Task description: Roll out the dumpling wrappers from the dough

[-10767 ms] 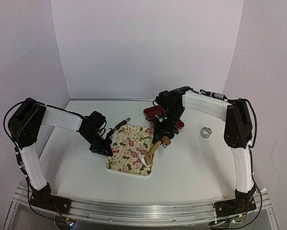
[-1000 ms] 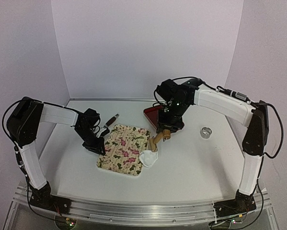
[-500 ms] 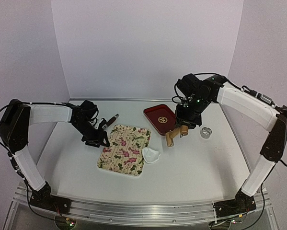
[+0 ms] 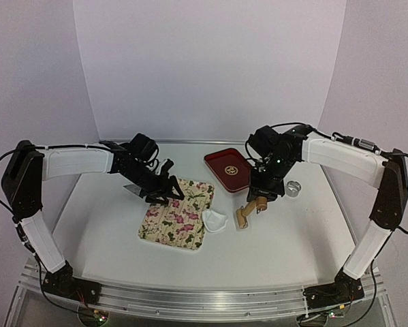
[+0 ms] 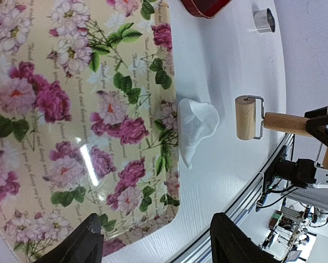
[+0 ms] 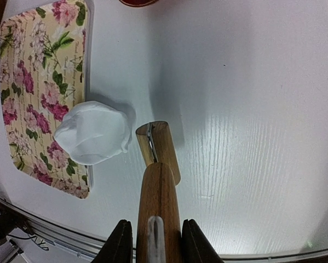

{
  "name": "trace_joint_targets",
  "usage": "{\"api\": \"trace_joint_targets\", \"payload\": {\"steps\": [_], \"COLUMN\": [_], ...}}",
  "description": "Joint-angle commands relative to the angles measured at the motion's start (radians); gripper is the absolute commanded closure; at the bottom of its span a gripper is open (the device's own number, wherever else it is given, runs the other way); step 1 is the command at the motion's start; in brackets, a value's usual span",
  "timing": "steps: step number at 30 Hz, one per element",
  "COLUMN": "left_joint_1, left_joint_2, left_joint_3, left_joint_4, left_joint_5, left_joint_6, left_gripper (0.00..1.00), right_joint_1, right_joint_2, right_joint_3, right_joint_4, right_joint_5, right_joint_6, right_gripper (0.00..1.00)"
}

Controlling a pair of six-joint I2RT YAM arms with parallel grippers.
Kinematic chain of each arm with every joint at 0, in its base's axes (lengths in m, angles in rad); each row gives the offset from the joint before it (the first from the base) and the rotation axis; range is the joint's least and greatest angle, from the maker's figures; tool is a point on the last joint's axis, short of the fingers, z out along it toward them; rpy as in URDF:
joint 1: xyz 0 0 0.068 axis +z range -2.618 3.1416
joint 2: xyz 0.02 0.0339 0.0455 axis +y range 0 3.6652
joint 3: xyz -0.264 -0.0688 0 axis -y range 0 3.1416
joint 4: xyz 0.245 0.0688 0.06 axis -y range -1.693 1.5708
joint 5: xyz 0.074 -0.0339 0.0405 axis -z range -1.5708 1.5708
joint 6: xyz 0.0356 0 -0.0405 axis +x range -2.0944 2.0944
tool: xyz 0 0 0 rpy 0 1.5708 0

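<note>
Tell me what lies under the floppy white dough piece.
The white dough piece lies half on the flowered rectangular tray's edge, half on the white table. Whatever is beneath its folds is covered.

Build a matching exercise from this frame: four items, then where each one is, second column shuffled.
Items
1. white dough piece
2. wooden roller
3. metal ring
4. red tray

Places
A. on the table, right of the red tray
B. farther back than the floral board
C. held by the right end effector
D. overlapping the floral board's right edge

Pairs: 1-D, 2-C, 3-A, 4-B
</note>
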Motion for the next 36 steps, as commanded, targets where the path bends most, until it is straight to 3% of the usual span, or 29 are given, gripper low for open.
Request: {"api": "trace_joint_targets", "payload": {"steps": [1,5,9,20,32,36], "left_joint_1": [-0.009,-0.009,0.001,0.183,0.210,0.210], "left_joint_2": [0.047,0.062,0.036,-0.060,-0.025,-0.059], "left_joint_3": [0.075,0.091,0.090,-0.103,-0.166,-0.157], "left_joint_4": [0.059,0.032,-0.057,-0.078,-0.024,0.011], "left_joint_5": [0.046,0.016,-0.128,-0.206,-0.144,-0.097], "left_joint_6": [-0.036,-0.031,0.004,0.084,0.121,0.119], "left_gripper": [0.33,0.32,0.31,0.27,0.25,0.26], "right_joint_1": [-0.004,-0.004,-0.004,0.016,0.028,0.028], "right_joint_2": [0.043,0.094,0.127,0.168,0.089,0.064], "right_joint_3": [0.016,0.041,0.061,0.119,0.172,0.194], "right_joint_4": [0.092,0.094,0.096,0.208,0.390,0.386], "right_joint_5": [-0.031,-0.041,-0.041,-0.256,-0.374,-0.292], "right_joint_6": [-0.011,-0.017,-0.017,0.004,0.153,0.156], "right_gripper": [1.00,1.00,1.00,1.00,1.00,1.00]}}
